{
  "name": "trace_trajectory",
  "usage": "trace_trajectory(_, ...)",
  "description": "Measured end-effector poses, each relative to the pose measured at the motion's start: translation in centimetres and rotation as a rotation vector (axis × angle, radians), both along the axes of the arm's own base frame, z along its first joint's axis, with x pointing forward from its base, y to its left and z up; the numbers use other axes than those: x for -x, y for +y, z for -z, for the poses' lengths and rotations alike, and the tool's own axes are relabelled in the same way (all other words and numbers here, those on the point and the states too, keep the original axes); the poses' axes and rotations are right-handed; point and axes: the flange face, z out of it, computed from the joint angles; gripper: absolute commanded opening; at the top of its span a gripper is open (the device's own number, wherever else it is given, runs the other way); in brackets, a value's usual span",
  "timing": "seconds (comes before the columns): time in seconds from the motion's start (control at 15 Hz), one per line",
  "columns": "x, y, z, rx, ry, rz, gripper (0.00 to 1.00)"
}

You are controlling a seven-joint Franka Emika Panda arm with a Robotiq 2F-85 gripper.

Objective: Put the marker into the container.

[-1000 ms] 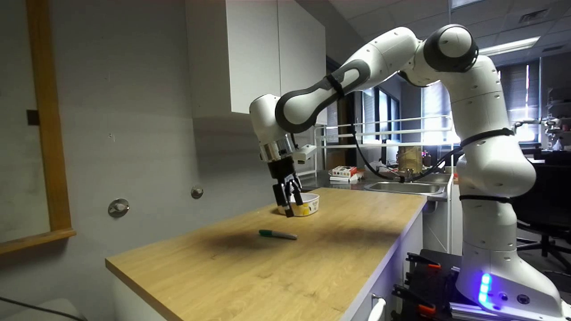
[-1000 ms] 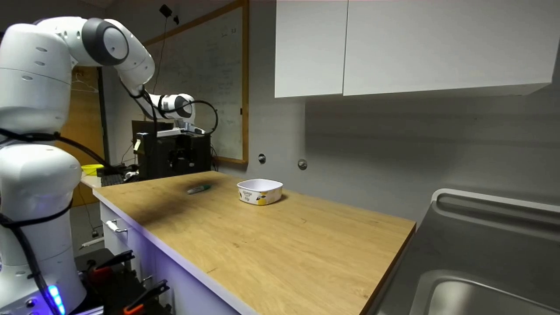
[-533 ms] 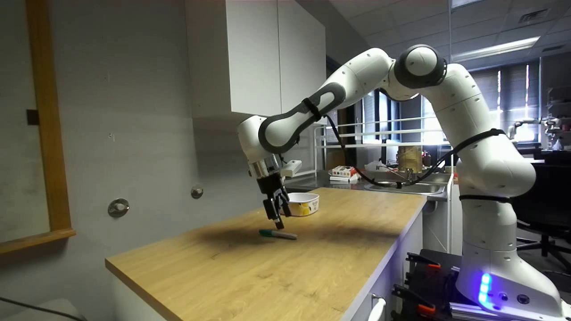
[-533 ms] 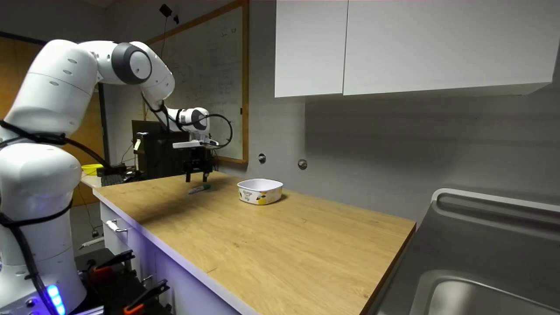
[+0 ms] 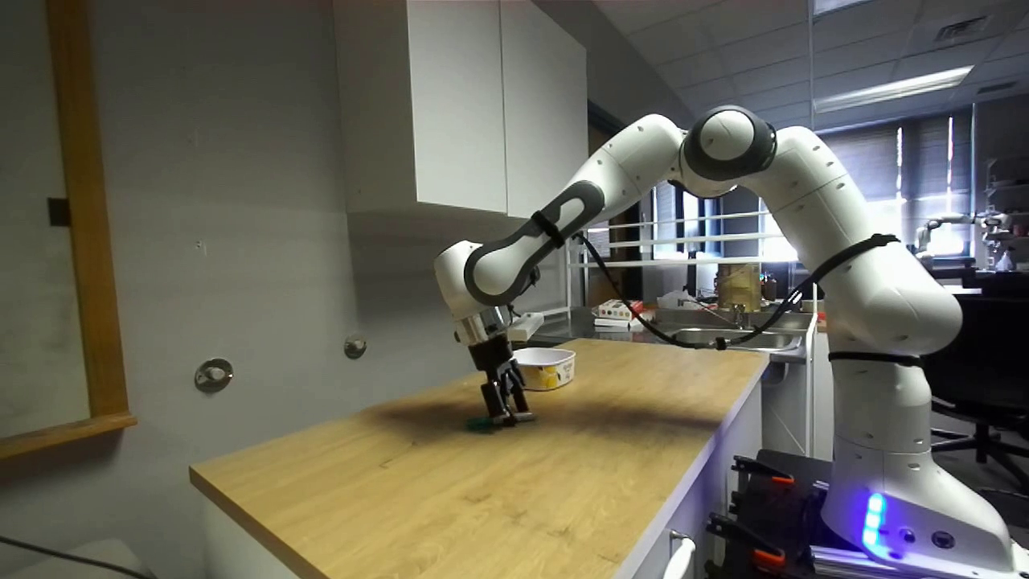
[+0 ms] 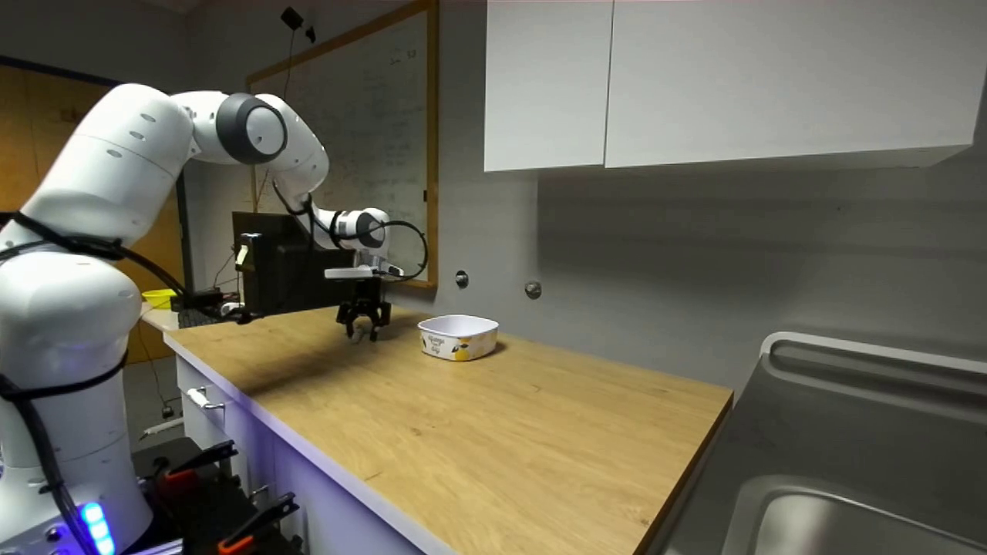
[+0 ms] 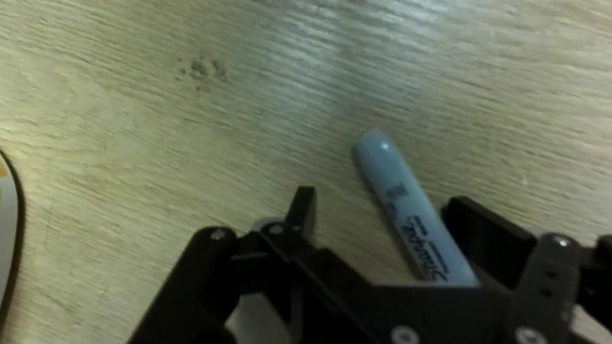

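Left of centre in an exterior view, here's the gripper (image 6: 363,333), low at the wooden tabletop (image 6: 463,432) and pointing down, with the white arm (image 6: 202,123) rising from the lower left, folding over at upper left and sloping down to it. The fingers (image 7: 485,239) are spread wide, and look, the marker (image 7: 416,210) lies on the wood between them, just right of centre in the wrist view! Clear gap to the finger on the left of the frame; whether the one on the right touches, I cannot tell. The green cap (image 5: 480,425) pokes out left of the fingers in an exterior view. Over to the container (image 6: 455,347), mid-frame: upright, near the gripper but apart, white inside, yellow-patterned outside, its dark lettering too small to read. And along the marker, "Sharpie", smaller print blurred beside it!
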Motion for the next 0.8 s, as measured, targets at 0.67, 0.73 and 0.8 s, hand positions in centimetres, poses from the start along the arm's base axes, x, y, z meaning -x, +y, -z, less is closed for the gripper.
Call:
trace_trajectory(0.67,-0.9,-0.2,-1.5,-0.006,-0.025,0.01,0.08)
trace_trajectory(0.73,-0.9,-0.2,-1.5,-0.006,-0.025,0.01,0.07)
trace_trajectory(0.8,-0.9,-0.2,-1.5,-0.006,-0.025,0.01,0.07)
